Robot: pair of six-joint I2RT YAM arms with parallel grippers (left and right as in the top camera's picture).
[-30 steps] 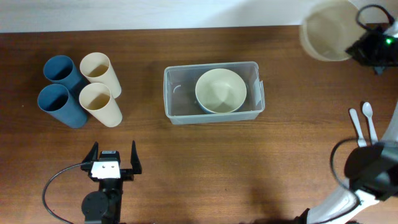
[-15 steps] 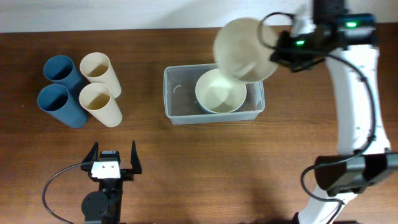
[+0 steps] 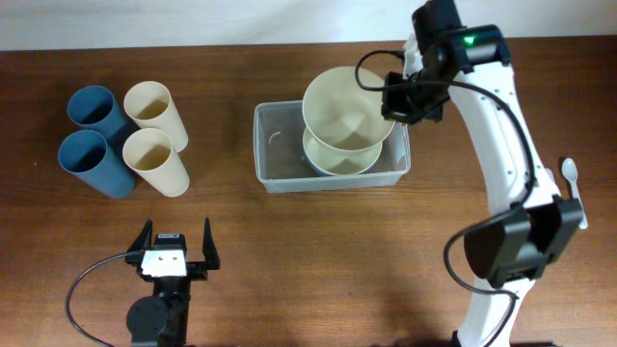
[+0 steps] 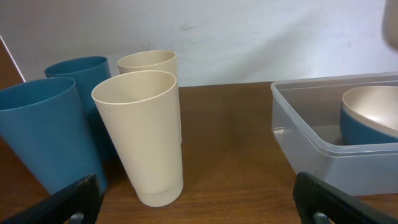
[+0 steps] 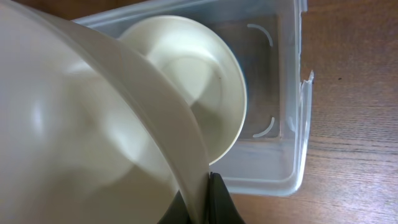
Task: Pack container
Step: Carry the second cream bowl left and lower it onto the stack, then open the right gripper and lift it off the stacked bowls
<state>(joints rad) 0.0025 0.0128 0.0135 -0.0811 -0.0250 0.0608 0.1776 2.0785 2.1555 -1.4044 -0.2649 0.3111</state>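
**Near edge.** Left tool (image 3: 176, 234): parked low over the surface (image 3: 289, 260), pointing away toward the cups, its two fingers spread wide with nothing between them. In the left wrist view both fingertips sit at the bottom corners, well apart.

**Surface.** Brown wood grain, carrying everything listed below.

**Right side, middle depth.** White spoon (image 3: 570, 173): nearly all of it shows beside the right arm, down to the handle's end.

**Left side, middle depth.** Four upright tumblers in a tight square. Near blue cup (image 3: 89, 159) and far blue cup (image 3: 94, 106) form the outer column. Near cream cup (image 3: 154, 154) and far cream cup (image 3: 149, 106) stand just beside them, on the container's side. All mouths face up.

**Centre.** Container (image 3: 262, 145): clear rectangular bin, long side running left to right, well apart from the cups. Its left half is bare. Its right half holds the lower bowl (image 3: 339, 162), cream inside; the left wrist view shows a blue outer wall.

**Above the container.** Cream bowl (image 3: 347, 106): tilted, directly over the lower bowl. Whether the two touch cannot be told.

**Far right.** Right tool (image 3: 398, 96): fingers pressed together on the cream bowl's rim, pinching it at its right edge.
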